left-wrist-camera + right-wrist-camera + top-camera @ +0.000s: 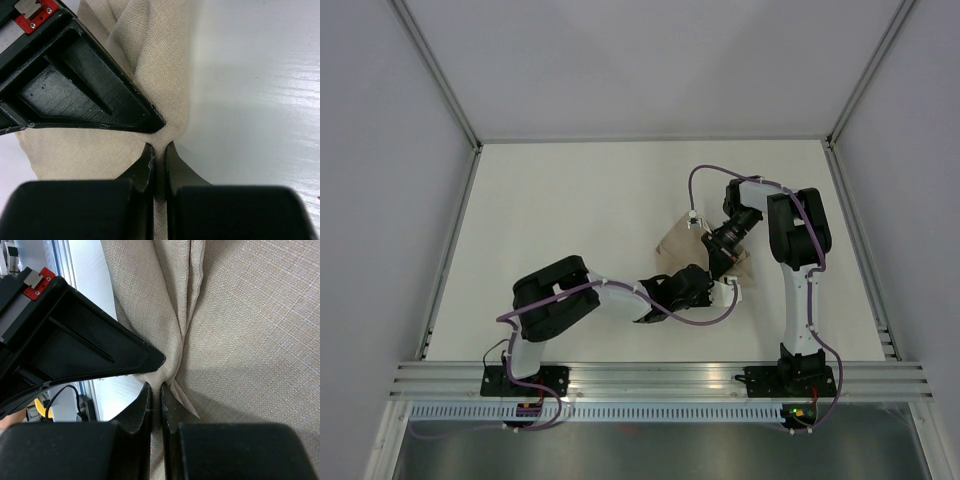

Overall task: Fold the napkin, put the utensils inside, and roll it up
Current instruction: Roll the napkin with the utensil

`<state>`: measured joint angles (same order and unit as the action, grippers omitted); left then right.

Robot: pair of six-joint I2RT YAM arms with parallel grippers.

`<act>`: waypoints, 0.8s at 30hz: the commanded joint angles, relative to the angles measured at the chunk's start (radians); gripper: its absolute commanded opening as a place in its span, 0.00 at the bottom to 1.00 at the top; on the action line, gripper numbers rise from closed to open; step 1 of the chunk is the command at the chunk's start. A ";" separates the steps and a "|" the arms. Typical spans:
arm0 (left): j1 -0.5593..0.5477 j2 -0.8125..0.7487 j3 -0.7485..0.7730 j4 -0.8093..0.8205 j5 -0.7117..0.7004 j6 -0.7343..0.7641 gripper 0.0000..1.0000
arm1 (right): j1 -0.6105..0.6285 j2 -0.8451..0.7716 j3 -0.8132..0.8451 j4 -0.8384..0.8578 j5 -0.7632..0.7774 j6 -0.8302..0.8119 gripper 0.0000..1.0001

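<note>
The beige napkin (pixel 677 241) lies bunched in the middle of the table, lifted into folds where both grippers meet. My left gripper (pixel 159 148) is shut on a pinched ridge of the napkin (pixel 156 55). Beside it, my right gripper (pixel 156 388) is shut on a gathered fold of the same napkin (pixel 250 315). In the top view the left gripper (pixel 712 287) and right gripper (pixel 722 264) sit almost tip to tip over the cloth's near right part. Each wrist view shows the other gripper's black finger at upper left. The utensils are out of view.
The white table (pixel 570 220) is bounded by grey walls and metal posts. An aluminium rail (pixel 660 378) runs along the near edge with both arm bases. Purple cables (pixel 692 180) loop off both arms near the cloth.
</note>
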<state>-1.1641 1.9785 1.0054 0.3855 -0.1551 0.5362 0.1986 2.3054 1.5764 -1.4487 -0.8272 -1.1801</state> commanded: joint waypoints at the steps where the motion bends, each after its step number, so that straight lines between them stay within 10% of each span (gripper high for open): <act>1: 0.020 0.068 0.018 -0.171 0.114 -0.021 0.02 | 0.002 0.037 -0.001 0.123 0.096 -0.033 0.01; 10: 0.072 0.077 0.098 -0.333 0.301 -0.126 0.02 | -0.008 -0.030 0.016 0.149 0.066 0.010 0.46; 18: 0.125 0.098 0.148 -0.421 0.459 -0.212 0.02 | -0.074 -0.130 0.080 0.214 -0.013 0.143 0.56; 24: 0.185 0.114 0.186 -0.470 0.549 -0.283 0.02 | -0.145 -0.266 0.025 0.567 0.019 0.461 0.58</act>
<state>-0.9947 2.0140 1.2018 0.1005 0.2729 0.3534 0.0864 2.1502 1.6081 -1.1294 -0.8120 -0.9283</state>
